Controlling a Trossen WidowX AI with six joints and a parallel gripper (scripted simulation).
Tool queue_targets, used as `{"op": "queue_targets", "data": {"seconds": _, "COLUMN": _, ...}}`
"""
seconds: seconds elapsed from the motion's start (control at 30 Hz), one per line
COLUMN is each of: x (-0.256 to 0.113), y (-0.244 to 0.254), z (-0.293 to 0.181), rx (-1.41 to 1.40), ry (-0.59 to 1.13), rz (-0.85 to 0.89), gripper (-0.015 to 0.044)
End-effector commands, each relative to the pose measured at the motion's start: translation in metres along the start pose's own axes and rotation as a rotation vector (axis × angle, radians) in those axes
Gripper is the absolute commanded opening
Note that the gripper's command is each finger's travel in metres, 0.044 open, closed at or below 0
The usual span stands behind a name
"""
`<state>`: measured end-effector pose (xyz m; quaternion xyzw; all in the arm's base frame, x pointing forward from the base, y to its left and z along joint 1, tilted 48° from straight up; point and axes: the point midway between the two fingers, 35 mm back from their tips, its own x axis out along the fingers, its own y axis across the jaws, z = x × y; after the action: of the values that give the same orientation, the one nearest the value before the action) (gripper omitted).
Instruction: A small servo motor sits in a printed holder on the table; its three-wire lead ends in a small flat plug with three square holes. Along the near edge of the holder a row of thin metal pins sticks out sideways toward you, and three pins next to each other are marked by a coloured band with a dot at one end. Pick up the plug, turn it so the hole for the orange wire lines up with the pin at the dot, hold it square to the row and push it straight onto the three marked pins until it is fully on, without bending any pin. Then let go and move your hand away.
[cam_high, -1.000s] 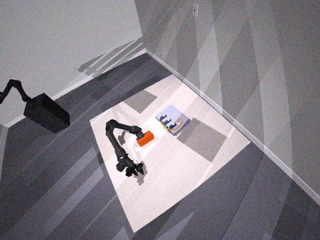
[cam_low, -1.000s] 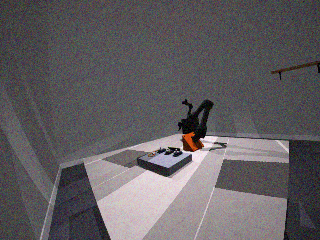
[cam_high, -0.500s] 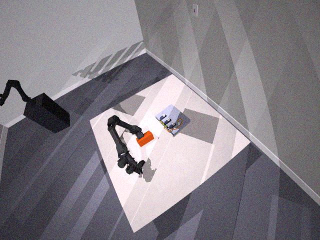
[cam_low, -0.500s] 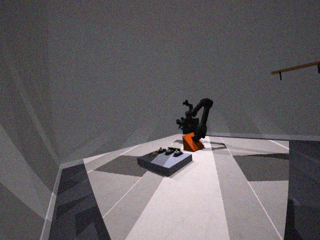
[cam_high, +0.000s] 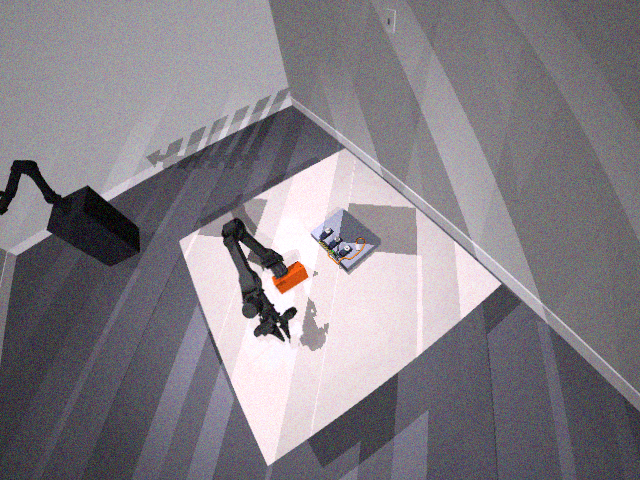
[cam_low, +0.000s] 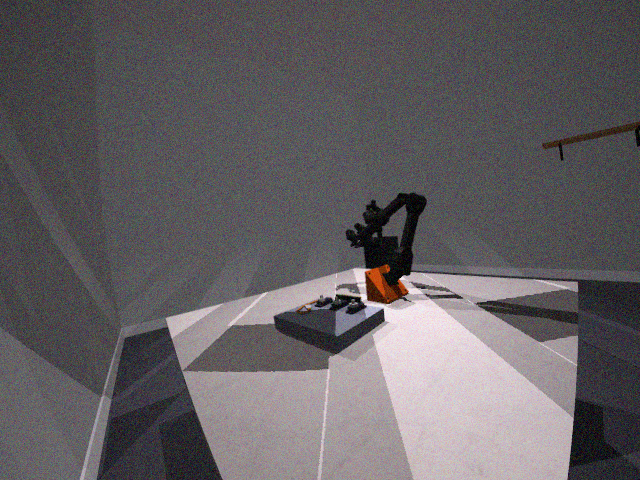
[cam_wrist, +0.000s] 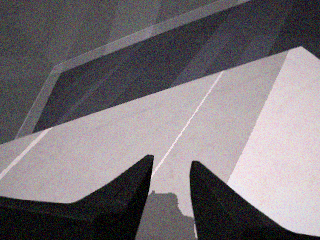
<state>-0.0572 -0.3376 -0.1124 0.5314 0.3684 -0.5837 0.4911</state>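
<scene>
The blue-grey holder (cam_high: 334, 219) (cam_low: 305, 330) sits on the table (cam_high: 372, 330) (cam_low: 258, 413), with several small dark servos on top. An orange lead (cam_high: 360, 258) (cam_low: 305, 310) loops over one end of it. A coloured row (cam_high: 325, 246) runs along the holder's edge on the arm's side; single pins, band and dot are too small to tell. I cannot make out the plug. My gripper (cam_high: 286, 341) (cam_wrist: 171, 164) is partly open, with nothing between its fingers. It is raised above the table, well away from the holder, and the wrist view shows neither holder nor lead.
The arm's orange mount (cam_high: 292, 277) (cam_low: 379, 288) stands on the table near the holder. A black box (cam_high: 93, 224) is beyond the table at the left in the top view. A brown rail (cam_low: 594, 135) is on the right in the exterior view. Table edges show in all views.
</scene>
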Motion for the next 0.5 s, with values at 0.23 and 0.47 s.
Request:
{"op": "queue_targets", "data": {"seconds": 0.23, "x": -0.03, "y": 0.06, "z": 0.014, "rx": -0.182, "ry": -0.11, "rz": 0.032, "gripper": 0.0115}}
{"op": "queue_targets", "data": {"seconds": 0.47, "x": -0.052, "y": 0.104, "z": 0.017, "rx": -0.297, "ry": -0.188, "rz": 0.071, "gripper": 0.0115}}
